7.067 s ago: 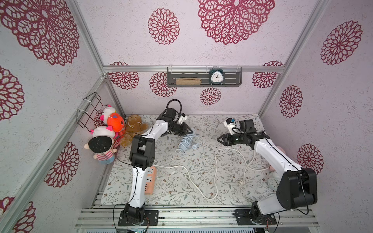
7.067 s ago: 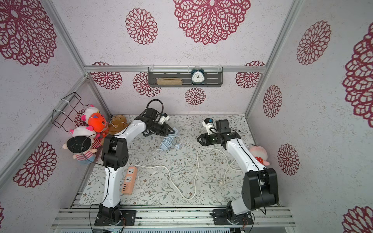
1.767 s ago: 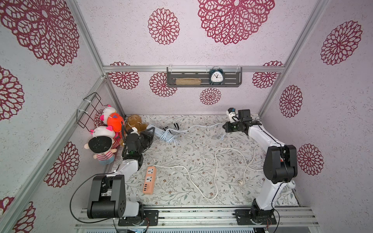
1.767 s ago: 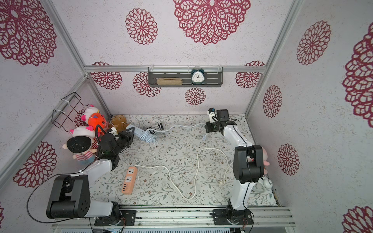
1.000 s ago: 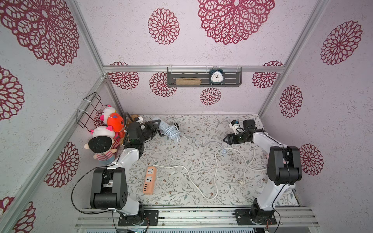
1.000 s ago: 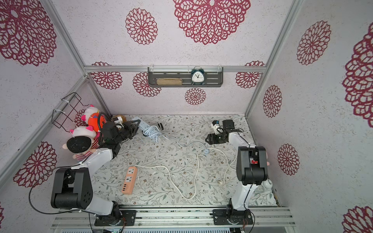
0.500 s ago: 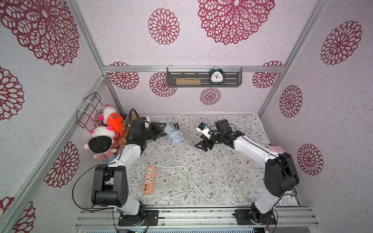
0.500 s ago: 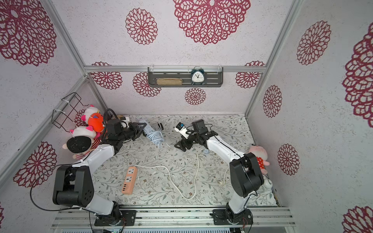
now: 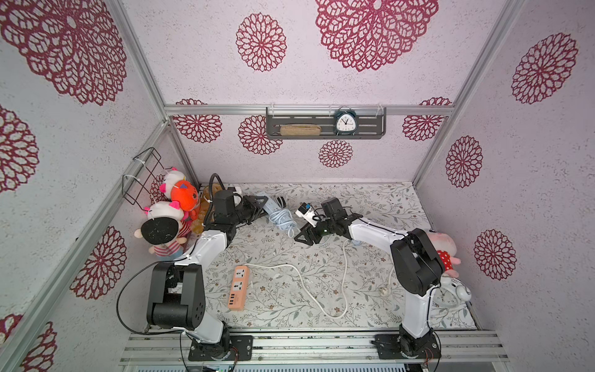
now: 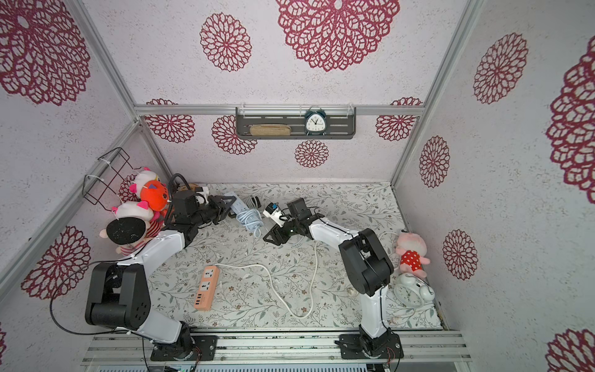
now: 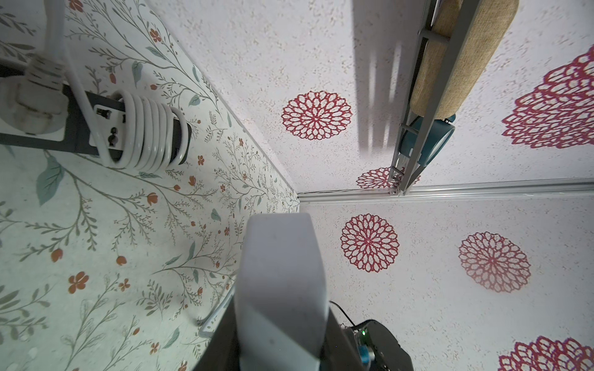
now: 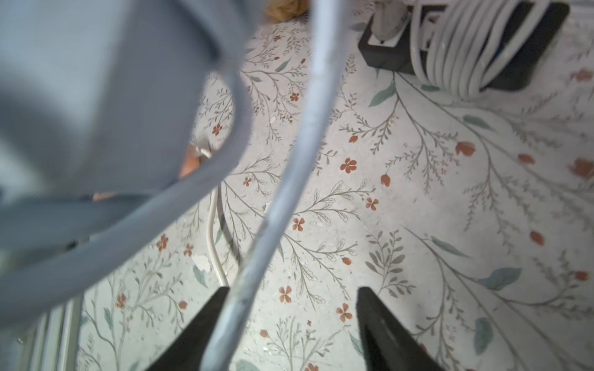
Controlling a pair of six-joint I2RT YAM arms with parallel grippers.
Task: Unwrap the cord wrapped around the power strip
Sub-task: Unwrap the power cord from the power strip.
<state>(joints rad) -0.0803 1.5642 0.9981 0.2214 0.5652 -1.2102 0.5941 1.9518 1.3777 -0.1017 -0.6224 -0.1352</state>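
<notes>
Covering the table [image 9: 386,206] is a pale sheet printed with sprigs and small red flowers. Walls with crimson rosettes close it in at left, far and right, and a metal rail [image 9: 322,341] runs along the near edge. High on the far wall a grey shelf [image 9: 370,135] carries a teal clock [image 9: 344,122] and a beige pouch [image 9: 299,129].

Plush toys [image 9: 167,219] crowd the far left corner under a wire basket [image 9: 145,177]. A plush pig [image 9: 441,248] and a white alarm clock [image 10: 410,294] sit against the right wall. An orange strip [image 9: 239,287] lies near left of centre, its white lead [image 9: 309,290] looping across the near middle.

The pale blue power strip [image 9: 266,206] is at the far left, clamped by the closed left gripper [image 9: 257,206]. Its cord [image 9: 283,222] hangs from it in loose loops. Just behind lies a dark strip [image 11: 77,141] bound by a white coil [image 11: 144,135].

The right gripper [image 9: 304,236] sits low beside those loops with its fingers [image 12: 221,321] apart. One strand of the cord runs up between them, against one finger.

Bare cloth shows at the far right and between the two arms. The toys hem in the left arm, and the white lead crosses the near ground.
</notes>
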